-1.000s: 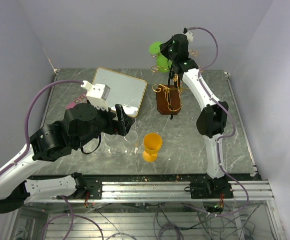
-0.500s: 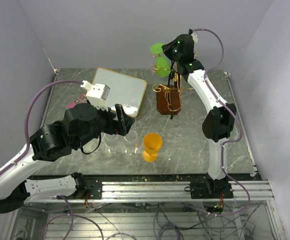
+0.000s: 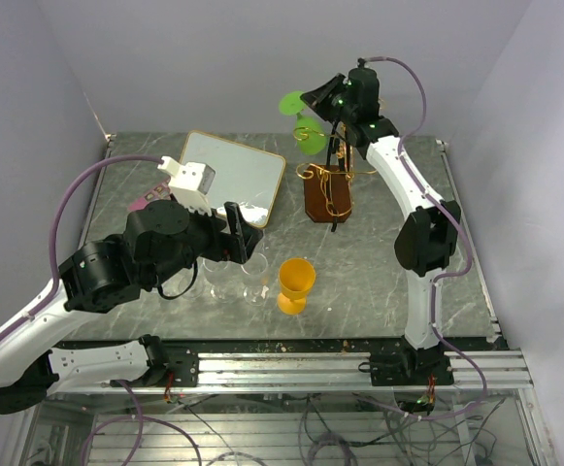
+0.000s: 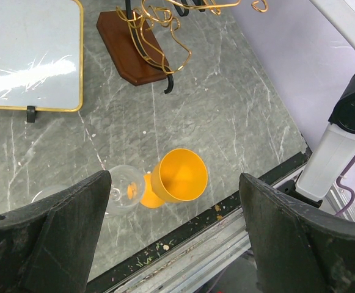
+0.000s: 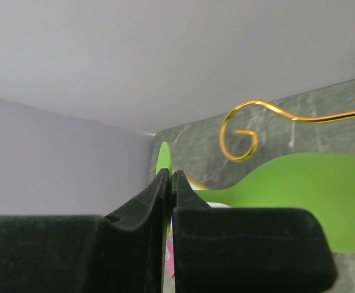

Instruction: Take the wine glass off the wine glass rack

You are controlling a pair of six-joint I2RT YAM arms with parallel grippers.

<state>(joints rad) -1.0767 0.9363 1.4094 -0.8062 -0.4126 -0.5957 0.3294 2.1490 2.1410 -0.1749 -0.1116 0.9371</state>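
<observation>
Table (image 3: 388, 262): grey marbled top seen from above. The rack stands toward 12 o'clock, and loose glassware sits toward 6 o'clock.
Right arm (image 3: 410, 199): stretched up to 12 o'clock over the rack. In the last second its wrist has swung round and its fingers have drawn toward 8 o'clock.
Left arm (image 3: 116, 267): parked at 8 o'clock, in the same pose throughout.
Mirror tray (image 3: 231, 175): gold-framed and lying flat at 10 o'clock of the table's centre, untouched.
Wine glass rack (image 3: 327, 194): the brown block base has not shifted. Its gold wire arms rise above it, and one scroll end (image 5: 238, 131) curls just above the glass's stem in the right wrist view.
Wine glass (image 3: 311, 141): green and lying on its side in the air at 11 o'clock of the rack base. It has moved toward 8 o'clock since a second ago, with its foot disc leading.
Right gripper (image 5: 169, 174): fingers pinched flat on the thin edge of the glass's foot, with no gap showing.
Left gripper (image 3: 238, 228): fingers spread wide and holding nothing, hovering above an orange goblet (image 4: 177, 177) and clear glasses (image 3: 228, 277).
Change: the glass is sliding outward along the wire arm while the rack stays put.
Meaning: this looks like the withdrawal stroke. The pictures do not settle whether the stem has cleared the scroll, so the glass is not yet counted as free.
Risk: a stem snagged on the curl could drag the light rack over.
</observation>
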